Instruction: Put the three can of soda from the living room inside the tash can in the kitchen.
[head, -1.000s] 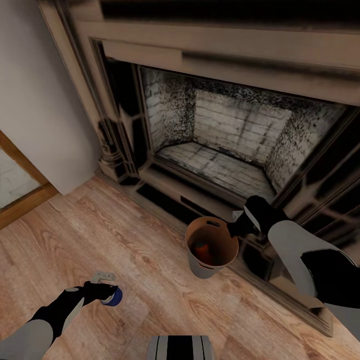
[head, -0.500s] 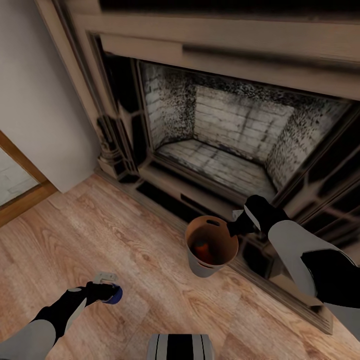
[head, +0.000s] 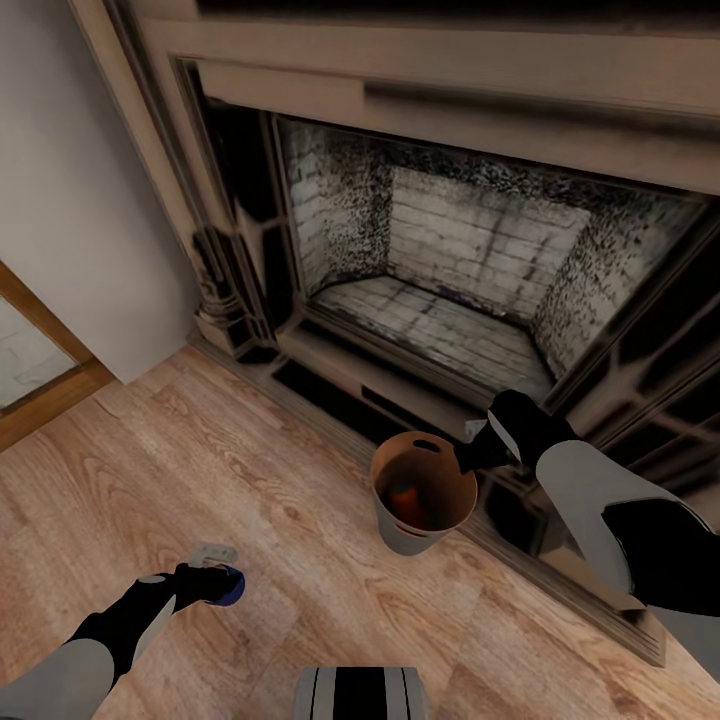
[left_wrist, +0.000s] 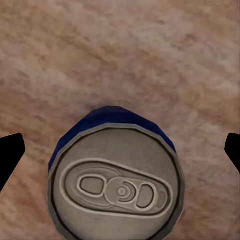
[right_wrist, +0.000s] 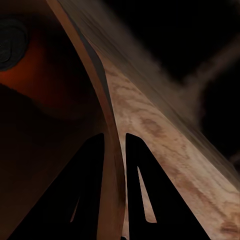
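Note:
The tash can (head: 412, 530) hangs just above the wood floor in front of the fireplace, and my right gripper (head: 470, 455) is shut on its rim. In the right wrist view the two dark fingers (right_wrist: 92, 185) pinch the thin rim of the tash can (right_wrist: 107, 115). One orange can of soda (head: 403, 497) lies inside it, with its dark top and orange side (right_wrist: 30, 75) visible. A blue can of soda (head: 228, 585) is on the floor at lower left. My left gripper (head: 205, 582) is over it and open. Its silvery top (left_wrist: 117, 190) sits between the widely spread fingertips (left_wrist: 10, 155).
The fireplace (head: 450, 270), with its dark surround and raised hearth edge (head: 330, 385), runs right behind the tash can. A white wall (head: 70, 200) and a wood-framed glass door (head: 30, 380) stand at the left. Warm wood floor (head: 280, 520) spreads between the arms.
The left arm has shifted slightly over the blue can. The right gripper and the tash can hold the same place. The view moved a little.

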